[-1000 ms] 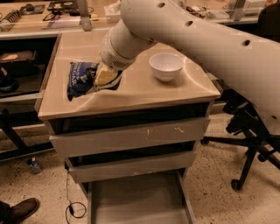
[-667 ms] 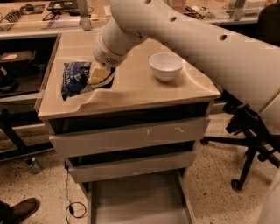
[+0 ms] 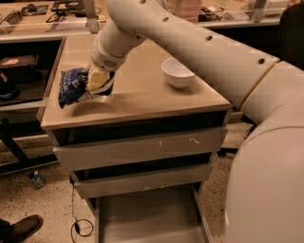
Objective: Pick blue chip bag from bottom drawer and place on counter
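Note:
The blue chip bag (image 3: 71, 86) is a crinkled dark-blue foil bag at the left side of the counter (image 3: 142, 95), just above or touching its surface. My gripper (image 3: 96, 80) is shut on the blue chip bag's right end, fingers pointing down and left. My big white arm comes in from the lower right and crosses over the counter. The bottom drawer (image 3: 147, 216) is pulled out below the cabinet, its flat grey floor bare.
A white bowl (image 3: 177, 72) stands on the counter's right half. Two closed drawer faces (image 3: 142, 147) sit under the counter. A cluttered worktop (image 3: 52, 14) runs along the back. A shoe (image 3: 21, 228) is at the bottom left on the floor.
My gripper has moved left with the bag, toward the counter's left edge. The bowl has not moved.

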